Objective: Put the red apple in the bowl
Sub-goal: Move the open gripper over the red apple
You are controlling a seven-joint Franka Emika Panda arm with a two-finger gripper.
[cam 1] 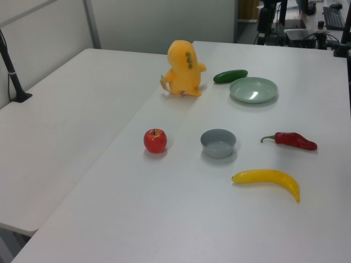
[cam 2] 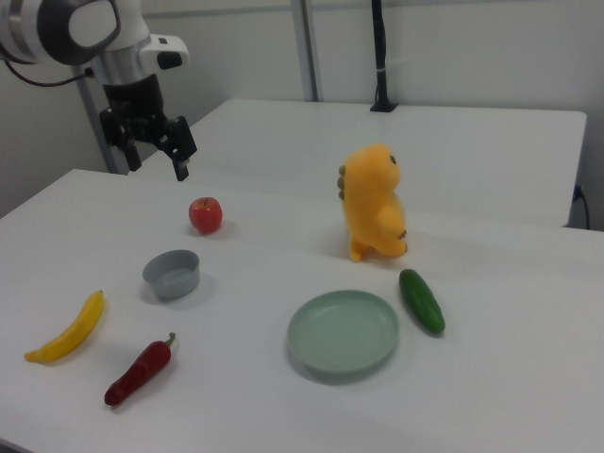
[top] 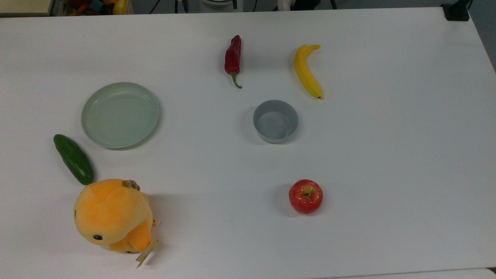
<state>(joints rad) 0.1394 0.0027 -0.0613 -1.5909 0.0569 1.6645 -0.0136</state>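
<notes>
The red apple (top: pixel 305 196) (cam 1: pixel 155 141) (cam 2: pixel 205 214) sits upright on the white table, stem dimple up. The small grey bowl (top: pixel 275 121) (cam 1: pixel 218 143) (cam 2: pixel 172 274) stands empty a short way from it, toward the chili and the banana. In the right view my gripper (cam 2: pixel 154 156) hangs in the air at the upper left, above and to the left of the apple. It points down, open, with nothing between its fingers.
A dark red chili (top: pixel 233 56) and a yellow banana (top: pixel 307 71) lie beyond the bowl. A pale green plate (top: pixel 120 115), a cucumber (top: pixel 73 159) and an orange plush toy (top: pixel 112 215) occupy the top view's left side.
</notes>
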